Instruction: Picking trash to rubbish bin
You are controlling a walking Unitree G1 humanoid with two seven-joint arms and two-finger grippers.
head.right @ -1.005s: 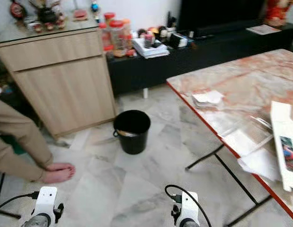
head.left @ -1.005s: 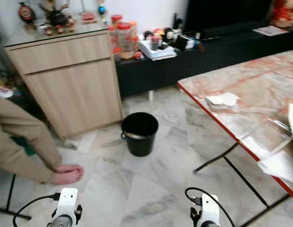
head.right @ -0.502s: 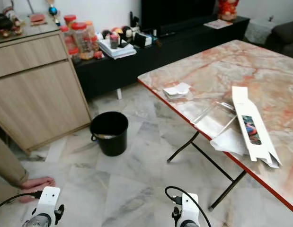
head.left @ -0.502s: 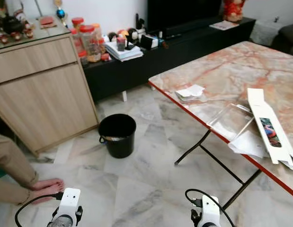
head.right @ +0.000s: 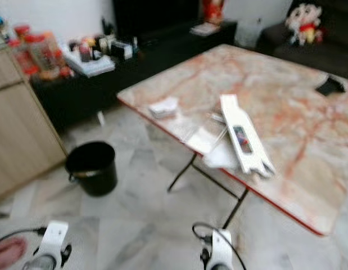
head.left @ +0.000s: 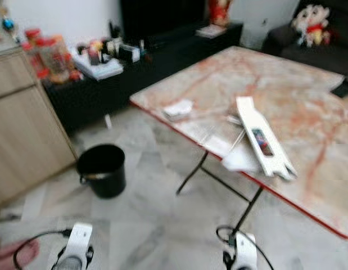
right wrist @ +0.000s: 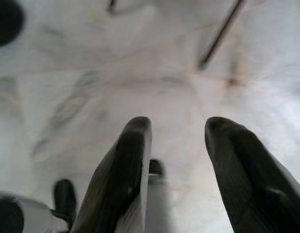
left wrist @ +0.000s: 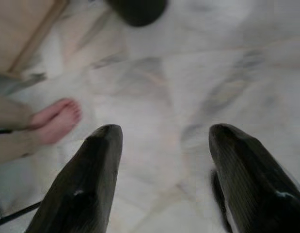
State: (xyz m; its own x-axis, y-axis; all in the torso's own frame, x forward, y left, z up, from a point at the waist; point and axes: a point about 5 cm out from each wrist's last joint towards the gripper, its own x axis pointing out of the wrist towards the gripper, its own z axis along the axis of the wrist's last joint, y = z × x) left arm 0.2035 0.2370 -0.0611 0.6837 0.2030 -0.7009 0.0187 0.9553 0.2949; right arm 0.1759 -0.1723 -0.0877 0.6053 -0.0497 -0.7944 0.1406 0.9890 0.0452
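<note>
Left eye view, blurred: the trash lies on the marble-patterned bench (head.left: 308, 101) near its front edge, where a long white flat carton (head.left: 262, 138) with a dark picture panel lies at a slant, its lower end just at the red-trimmed rim. Tucked beside and partly under the carton are a clear plastic sheet (head.left: 210, 134) and a white paper piece (head.left: 239, 161) that hangs slightly over the edge. A small folded white tissue (head.left: 178, 108) sits apart from these, closer to the bench's left corner. The black rubbish bin (head.left: 102, 170) stands upright on the pale marble floor (head.left: 157, 225), well apart from the bench and off to the robot's left, near a wooden cabinet (head.left: 19, 124). Behind it runs a low black shelf unit (head.left: 140, 67) crowded with jars, papers and small items. A dark sofa with a plush toy (head.left: 308, 22) sits beyond the far end of the bench. A person's bare foot (left wrist: 55, 119) rests on the floor at the robot's left. The left end effector (left wrist: 162, 182) hangs high over bare floor with its two black fingers spread wide and nothing between them. The right end effector (right wrist: 176, 165) hangs likewise over the floor near a bench leg, fingers parted and empty.
</note>
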